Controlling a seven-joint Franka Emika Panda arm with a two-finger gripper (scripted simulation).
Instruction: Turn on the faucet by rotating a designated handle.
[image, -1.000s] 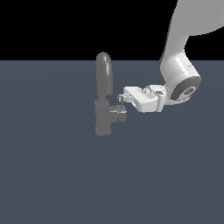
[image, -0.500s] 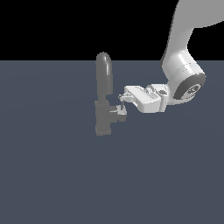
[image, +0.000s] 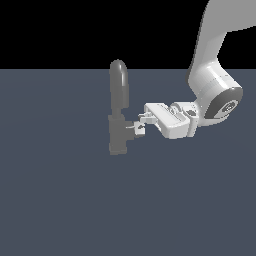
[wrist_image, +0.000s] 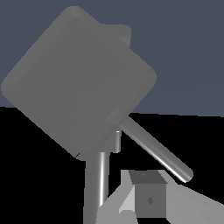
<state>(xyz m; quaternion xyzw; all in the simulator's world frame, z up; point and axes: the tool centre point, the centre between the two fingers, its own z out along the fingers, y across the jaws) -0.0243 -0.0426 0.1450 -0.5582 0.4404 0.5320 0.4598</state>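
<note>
So the biggest thing here is the flat slate-blue tabletop (image: 60, 200), filling the lower part of the exterior view under a black backdrop. Next up is the white Panda arm (image: 212, 60), coming down from the upper corner on the exterior view's right, bending at a fat grey-capped joint and then reaching sideways toward the middle.

The faucet (image: 118, 107) stands upright on the tabletop about mid-frame, slightly to the exterior view's left. It's matte grey, with a tall arched spout on top and a chunkier blocky body underneath. In the wrist view that body (wrist_image: 78, 83) shows up as a big rounded grey square tilted like a diamond, taking up most of the picture.

The tool (image: 140, 125) is right up against the side of the faucet's lower body that faces the exterior view's right, at the height of the short stub. One finger sits a bit higher than the other, and they look close together, but honestly I can't tell if it's open or clamped on anything; the tips are just too small and blurry there.

The handle (wrist_image: 155, 153) is a thin grey rod angling out from the faucet body in the wrist view, with a finger (wrist_image: 148, 199) just beside its free end.
</note>
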